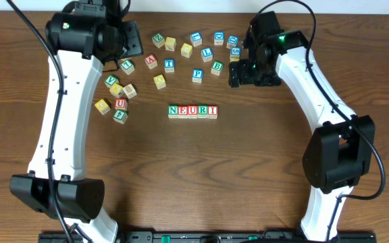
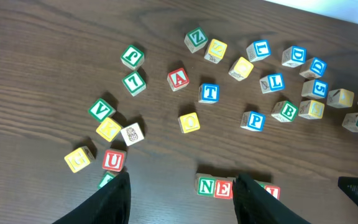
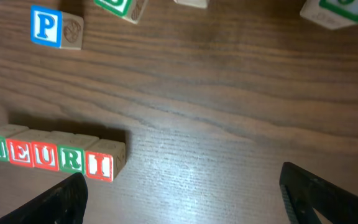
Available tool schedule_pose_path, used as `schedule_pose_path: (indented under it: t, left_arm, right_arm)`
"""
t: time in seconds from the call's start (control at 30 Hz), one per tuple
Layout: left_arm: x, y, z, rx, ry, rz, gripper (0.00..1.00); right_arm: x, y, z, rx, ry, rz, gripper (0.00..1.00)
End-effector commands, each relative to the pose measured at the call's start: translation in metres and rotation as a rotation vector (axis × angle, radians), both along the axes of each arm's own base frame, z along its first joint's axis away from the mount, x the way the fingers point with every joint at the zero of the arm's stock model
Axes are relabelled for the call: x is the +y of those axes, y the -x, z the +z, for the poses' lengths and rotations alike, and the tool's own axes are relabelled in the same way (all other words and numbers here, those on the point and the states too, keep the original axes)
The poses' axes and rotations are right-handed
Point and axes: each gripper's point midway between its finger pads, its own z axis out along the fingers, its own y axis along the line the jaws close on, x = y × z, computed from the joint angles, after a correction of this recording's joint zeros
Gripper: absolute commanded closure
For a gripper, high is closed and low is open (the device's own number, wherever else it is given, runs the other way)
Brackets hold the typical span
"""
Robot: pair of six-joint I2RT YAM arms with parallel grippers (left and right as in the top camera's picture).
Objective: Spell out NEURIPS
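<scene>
Wooden table [image 1: 248, 169], with a row of blocks [image 1: 192, 111] reading NEURI at its middle.
The right gripper [image 3: 182, 177] gapes wide and empty over bare wood. The left gripper [image 2: 182, 186] seems parted, holding nothing, its tips in view. The blue P block [image 1: 197, 75] lies loose beyond the row, apart from it.

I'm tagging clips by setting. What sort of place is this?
Likely a robotics lab workbench: a white left arm and right arm share a dark wooden table holding scattered alphabet cubes and a lined-up NEURI row.
</scene>
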Motion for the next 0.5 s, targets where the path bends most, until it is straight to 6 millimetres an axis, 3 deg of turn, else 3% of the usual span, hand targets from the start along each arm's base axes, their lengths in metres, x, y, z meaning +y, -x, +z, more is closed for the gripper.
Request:
schedule_pose_path:
  t: [0.0,0.47]
  left_arm:
    - [0.002,-0.004,-0.008,0.014,-0.016,-0.008,0.48]
    - [-0.004,-0.007,-0.018,0.038,-0.002,-0.024,0.48]
  right_arm:
    - [-0.001,-0.008,0.007,-0.035,-0.001,0.000,0.07]
    - [0.013,-0.013,0.010,-0.071,-0.011,0.025,0.06]
